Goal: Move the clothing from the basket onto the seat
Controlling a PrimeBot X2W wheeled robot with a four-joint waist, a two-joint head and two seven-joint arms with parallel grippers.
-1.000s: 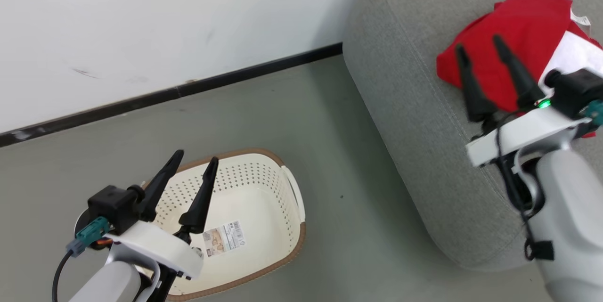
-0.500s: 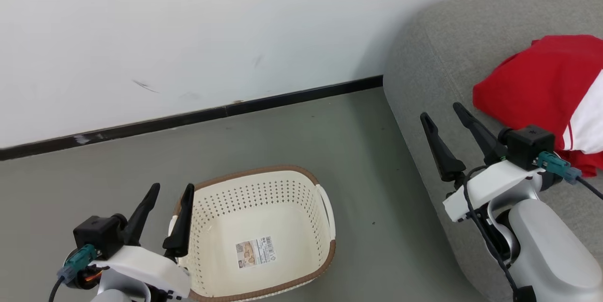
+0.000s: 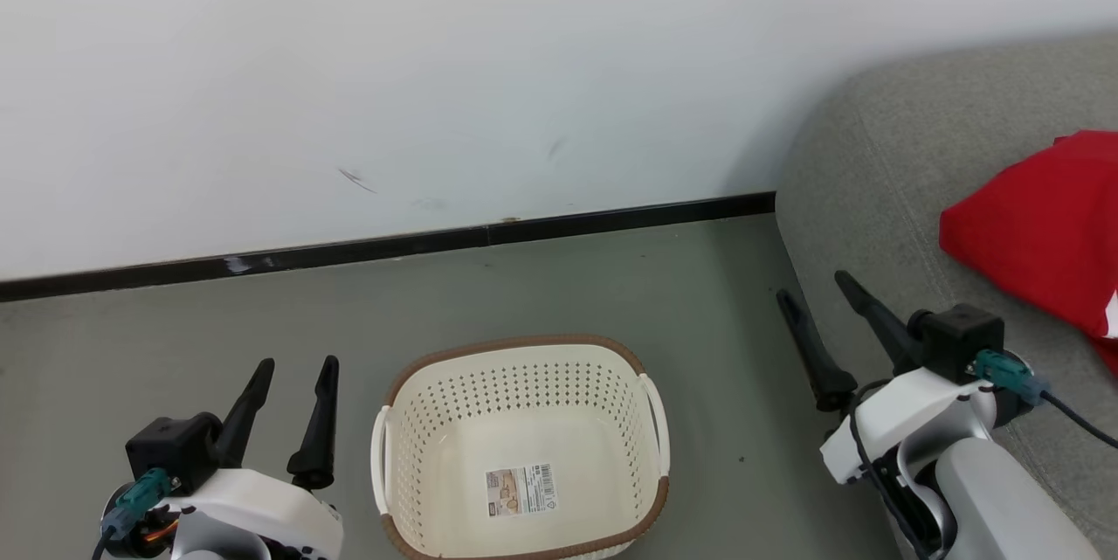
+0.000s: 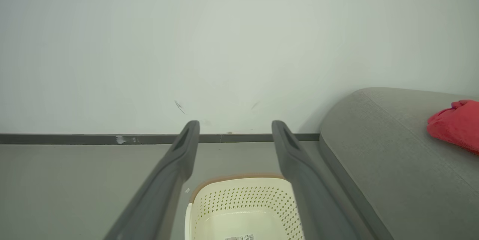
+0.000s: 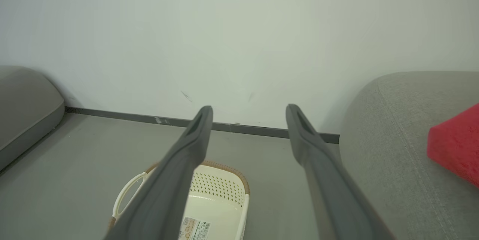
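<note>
Grey floor (image 3: 611, 280), white wall (image 3: 437, 62) behind: you have both sets of jaws spread apart and free.
Your left gripper (image 3: 297, 362) hovers just left of the cream-white perforated plastic basket with brown rim (image 3: 515, 342), and the basket's bare bottom and barcode label (image 3: 521, 490) show. Your right gripper (image 3: 813, 285) sits right of the basket, at the edge of the large grey woven-fabric sofa seat (image 3: 873, 167). The bright red fabric clothing (image 3: 1039, 228) lies on that seat, beyond and right of the right jaws, apart from them.
</note>
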